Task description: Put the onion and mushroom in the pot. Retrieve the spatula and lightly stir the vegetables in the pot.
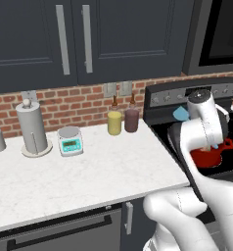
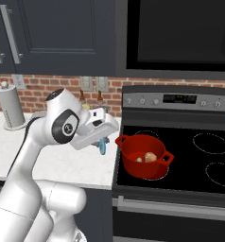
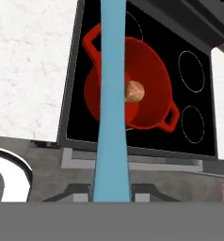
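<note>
Holding the spatula [image 3: 111, 108] clamped between my fingers, I have my gripper [image 2: 102, 137] up beside the pot [image 2: 143, 158], just off its left handle and above rim height. The pot sits on the front left burner of the stove [image 2: 213, 184]. Inside it I can see the onion [image 3: 134, 91] and, in the right base view, a paler lump next to it that I take for the mushroom [image 2: 139, 159] (too small there to be sure of its shape). So both vegetables look to be in, and the stirring is what remains.

The main risk, as I judge it, is the blade meeting the pot's near rim or handle instead of clearing it. From my hand camera the spatula runs straight across the pot, so its far end is hard to place in depth. If I come across too low, I could shove the pot along the glass top or tip it. Going in too deep or too fast could also flick the onion out over the rim, since it is round and will roll. The spatula handle is slim and smooth, so a side load may twist it in my grip.

The pot lies to the right of my gripper and below it, close but not touching.
</note>
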